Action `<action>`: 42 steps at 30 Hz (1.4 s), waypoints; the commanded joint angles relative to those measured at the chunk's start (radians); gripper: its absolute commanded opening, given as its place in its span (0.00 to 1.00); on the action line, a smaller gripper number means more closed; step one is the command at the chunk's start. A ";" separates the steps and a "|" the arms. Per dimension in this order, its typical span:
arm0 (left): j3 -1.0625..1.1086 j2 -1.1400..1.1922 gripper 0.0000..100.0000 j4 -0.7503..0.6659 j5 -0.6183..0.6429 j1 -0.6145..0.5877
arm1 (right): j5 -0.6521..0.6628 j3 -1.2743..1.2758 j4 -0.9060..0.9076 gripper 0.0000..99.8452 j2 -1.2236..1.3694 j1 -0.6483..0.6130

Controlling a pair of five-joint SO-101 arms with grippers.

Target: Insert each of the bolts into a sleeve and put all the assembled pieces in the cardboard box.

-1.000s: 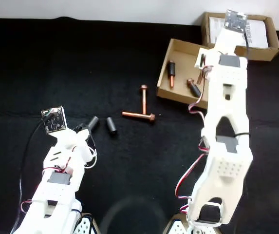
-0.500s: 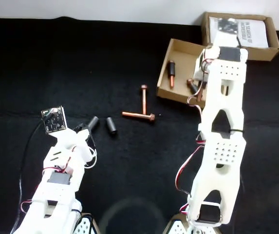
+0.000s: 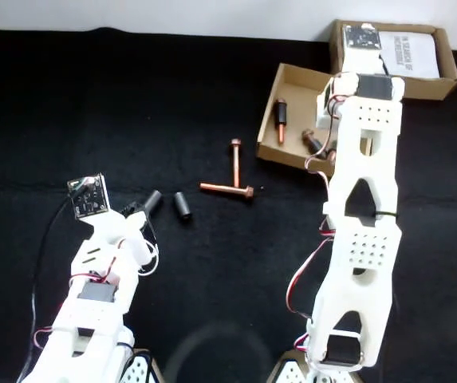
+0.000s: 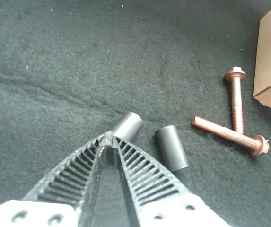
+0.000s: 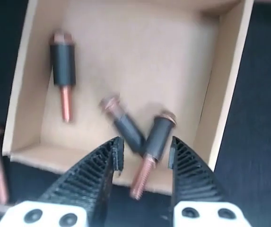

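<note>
White arms (image 3: 364, 239); red cables (image 3: 289, 297); black ribbed left hand (image 4: 109, 138), right hand (image 5: 144, 144) (screwed bases).

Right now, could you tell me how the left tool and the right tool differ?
The left tool is shut, while the right tool is open. The left tool sits low over the black mat with its tip at a loose sleeve; the right tool hangs over the box. Nothing is inside the left tool, and an assembled piece lies in the box below the right tool's jaws. Both are black and ribbed.

Black table (image 3: 92, 96), 2 loose bolts (image 3: 235, 163), 2 sleeves (image 3: 183, 205), open cardboard box (image 3: 296, 92), second box (image 3: 431, 89) behind
</note>
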 commanded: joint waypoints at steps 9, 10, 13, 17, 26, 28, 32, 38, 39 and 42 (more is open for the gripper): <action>0.005 0.001 0.01 -0.017 -0.005 -0.012 | 0.012 -0.148 0.232 0.14 -0.059 -0.041; 0.005 0.001 0.01 -0.017 -0.005 -0.012 | 0.012 -0.174 0.269 0.14 -0.068 -0.054; 0.005 0.001 0.01 -0.017 -0.005 -0.024 | 0.008 -0.205 0.289 0.14 -0.120 -0.082; 0.002 0.001 0.01 -0.017 -0.005 -0.056 | 0.009 -0.202 0.289 0.14 -0.229 -0.128; -0.001 -0.007 0.01 -0.017 -0.002 -0.133 | 0.003 0.177 0.289 0.14 -0.470 -0.389; 0.005 -0.007 0.01 -0.017 -0.003 -0.156 | -0.026 0.274 0.288 0.14 -0.518 -0.450; 0.010 -0.008 0.01 -0.011 -0.003 -0.213 | -0.066 0.392 0.285 0.14 -0.555 -0.547; 0.012 -0.008 0.01 -0.008 -0.006 -0.300 | -0.121 0.415 0.240 0.14 -0.552 -0.631; 0.013 -0.008 0.01 -0.002 -0.023 -0.305 | -0.137 0.417 0.222 0.14 -0.552 -0.641; 0.013 -0.010 0.01 0.037 -0.100 -0.305 | -0.170 0.429 0.170 0.14 -0.549 -0.667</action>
